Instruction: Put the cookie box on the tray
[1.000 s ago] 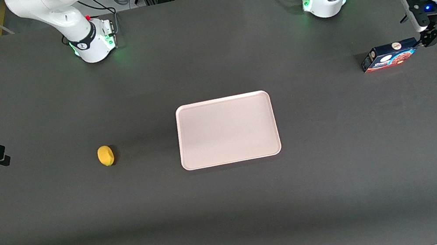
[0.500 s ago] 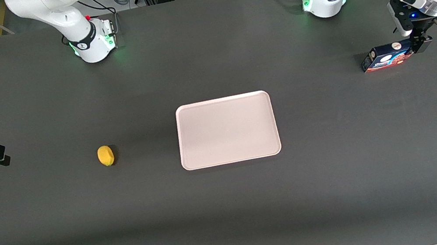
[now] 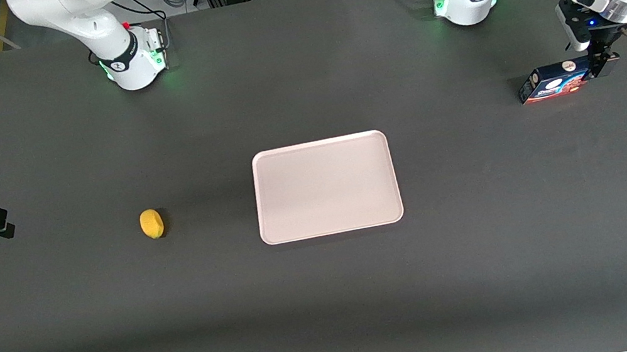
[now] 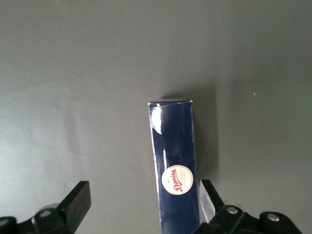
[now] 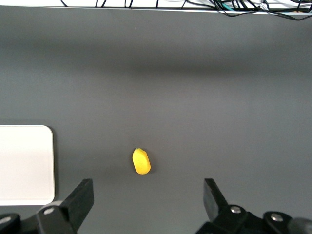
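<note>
The cookie box (image 3: 556,81), a slim navy carton with a red-orange face, lies on the dark table toward the working arm's end. My left gripper (image 3: 602,64) is low over the end of the box that lies farthest from the tray. In the left wrist view the box (image 4: 175,161) shows its navy side and white oval logo. It reaches in between the fingers of my open gripper (image 4: 145,195), close beside one finger (image 4: 210,197) and well apart from the other. The pale pink tray (image 3: 317,143) sits bare at mid-table, also seen in the right wrist view (image 5: 50,165).
A small yellow lump (image 3: 151,223) lies on the table beside the tray, toward the parked arm's end, and shows in the right wrist view (image 5: 141,161). Both arm bases (image 3: 466,1) stand at the table's edge farthest from the front camera.
Over the last second the left gripper swung in and turned until it straddled the box's end. It has barely moved in the last half second. The box has not shifted.
</note>
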